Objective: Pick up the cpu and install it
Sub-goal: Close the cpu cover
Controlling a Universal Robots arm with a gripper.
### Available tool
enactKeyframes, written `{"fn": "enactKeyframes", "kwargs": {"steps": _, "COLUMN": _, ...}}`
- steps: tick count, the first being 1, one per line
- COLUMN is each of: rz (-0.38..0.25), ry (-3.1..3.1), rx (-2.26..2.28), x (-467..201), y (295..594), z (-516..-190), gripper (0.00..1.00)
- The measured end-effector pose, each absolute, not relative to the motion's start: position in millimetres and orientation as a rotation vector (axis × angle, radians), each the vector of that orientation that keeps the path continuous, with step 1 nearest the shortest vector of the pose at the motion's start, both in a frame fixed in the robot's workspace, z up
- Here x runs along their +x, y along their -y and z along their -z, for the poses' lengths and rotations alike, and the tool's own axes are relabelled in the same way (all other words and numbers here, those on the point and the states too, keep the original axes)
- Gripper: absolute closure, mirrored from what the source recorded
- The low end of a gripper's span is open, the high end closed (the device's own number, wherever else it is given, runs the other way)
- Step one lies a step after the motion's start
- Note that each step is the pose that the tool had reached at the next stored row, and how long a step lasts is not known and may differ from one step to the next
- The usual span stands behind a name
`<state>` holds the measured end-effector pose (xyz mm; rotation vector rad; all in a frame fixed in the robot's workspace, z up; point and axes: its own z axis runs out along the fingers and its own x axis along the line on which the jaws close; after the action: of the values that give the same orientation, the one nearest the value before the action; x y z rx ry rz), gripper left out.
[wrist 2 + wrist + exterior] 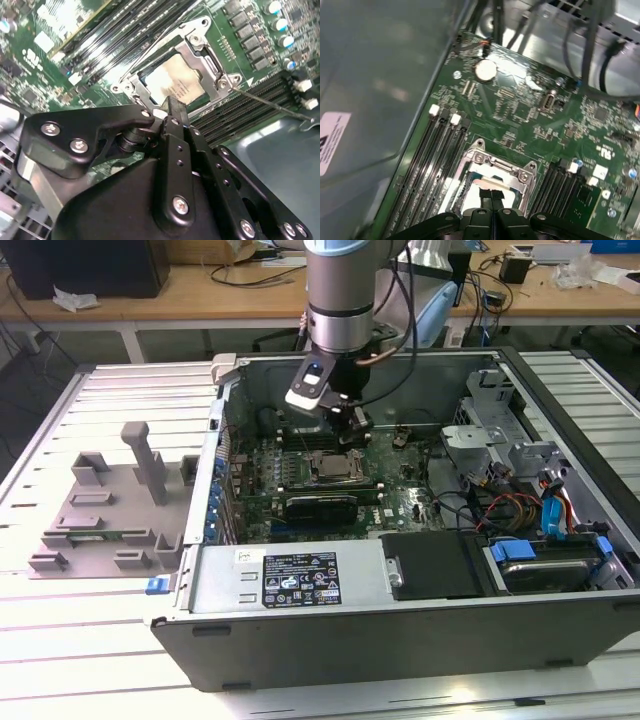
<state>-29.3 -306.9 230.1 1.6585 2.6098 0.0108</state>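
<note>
We are seeing the cpu lying flat inside the metal socket frame on the green motherboard, with its shiny silver-grey top facing upward. It is square, so we are not finding any long axis on it. Its edges are running parallel to the sides of the frame around it. One pair of edges is also running along the memory slots, which are lying on both sides of the socket. In the exterior view the cpu is sitting near the middle of the board.

The gripper is hanging directly over the cpu, close to one of its edges. In the first wrist view its two black fingers are pressed together, with just a thin line between them, and the cpu is lying below them in the socket. Whether the tips are touching the metal top, we cannot tell.

The board is lying at the bottom of the open computer case, and the case is resting on the white slatted table. A round coin battery is shining on the board, well apart from the socket. At the exterior view's left, just beside the case, a grey plastic tray with upright blocks is standing on the table.
</note>
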Motion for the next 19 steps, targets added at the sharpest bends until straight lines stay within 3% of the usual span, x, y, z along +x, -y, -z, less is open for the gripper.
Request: {"fn": "enactKeyframes", "kwargs": {"steps": 19, "rz": 0.002, "ry": -2.926, "rx": 0.978, "x": -29.3, "y": 306.9, "z": -228.1, "gripper": 0.89}}
